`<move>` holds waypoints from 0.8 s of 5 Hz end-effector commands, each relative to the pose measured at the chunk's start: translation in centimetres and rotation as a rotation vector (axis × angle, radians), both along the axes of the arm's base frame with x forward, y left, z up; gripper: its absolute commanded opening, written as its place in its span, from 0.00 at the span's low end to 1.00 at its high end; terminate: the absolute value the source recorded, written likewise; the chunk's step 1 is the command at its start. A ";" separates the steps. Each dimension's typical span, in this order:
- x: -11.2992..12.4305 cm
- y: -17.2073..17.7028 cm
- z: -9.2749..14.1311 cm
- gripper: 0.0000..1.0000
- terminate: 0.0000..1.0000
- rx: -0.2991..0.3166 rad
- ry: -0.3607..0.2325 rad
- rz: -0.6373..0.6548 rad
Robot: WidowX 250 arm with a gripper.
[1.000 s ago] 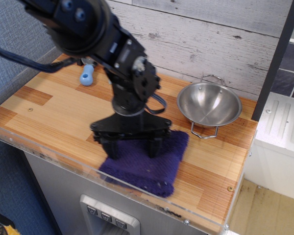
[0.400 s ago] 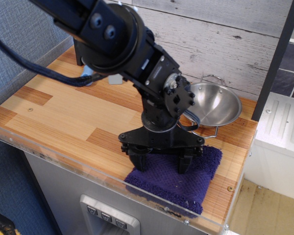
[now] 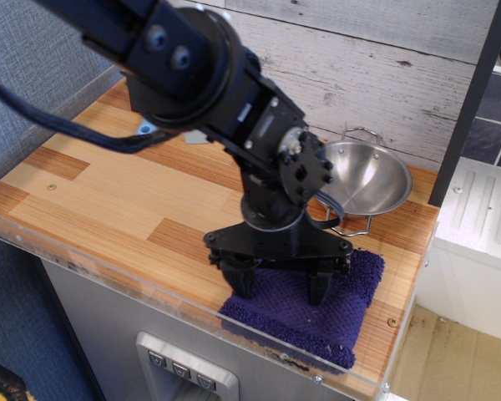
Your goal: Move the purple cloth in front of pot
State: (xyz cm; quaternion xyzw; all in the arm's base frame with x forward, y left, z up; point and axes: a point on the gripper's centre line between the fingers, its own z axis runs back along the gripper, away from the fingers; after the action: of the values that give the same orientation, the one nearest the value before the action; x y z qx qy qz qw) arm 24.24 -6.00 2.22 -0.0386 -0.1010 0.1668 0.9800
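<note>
The purple cloth (image 3: pixel 313 322) lies flat at the front right of the wooden table (image 3: pixel 108 196), close to the front edge. The steel pot (image 3: pixel 361 175) stands just behind it, near the wall, with one wire handle reaching toward the cloth. My gripper (image 3: pixel 277 291) points down over the cloth with its two black fingers (image 3: pixel 238 280) spread wide, tips resting on the cloth's left and middle parts. The jaws are open and do not pinch the cloth. The arm hides the cloth's rear left corner and the pot's left rim.
A light blue object (image 3: pixel 144 128) peeks out behind the arm at the back left. A clear acrylic rim (image 3: pixel 83 259) runs along the table's front edge. A white cabinet (image 3: pixel 484 209) stands to the right, and a plank wall (image 3: pixel 384 75) behind.
The gripper and the cloth under it have moved right along the front edge, from the table's middle to in front of the pot. The fingers have stayed spread.
</note>
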 end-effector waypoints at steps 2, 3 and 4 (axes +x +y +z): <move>1.7 1.1 9.9 1.00 0.00 -0.035 -0.229 0.029; 1.4 0.3 12.1 1.00 0.00 -0.051 -0.249 0.010; 1.4 0.3 12.1 1.00 0.00 -0.051 -0.249 0.010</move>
State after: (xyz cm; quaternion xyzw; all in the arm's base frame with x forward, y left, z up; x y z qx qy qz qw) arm 25.76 -5.78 13.09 -0.0768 -0.2015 0.1710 0.9614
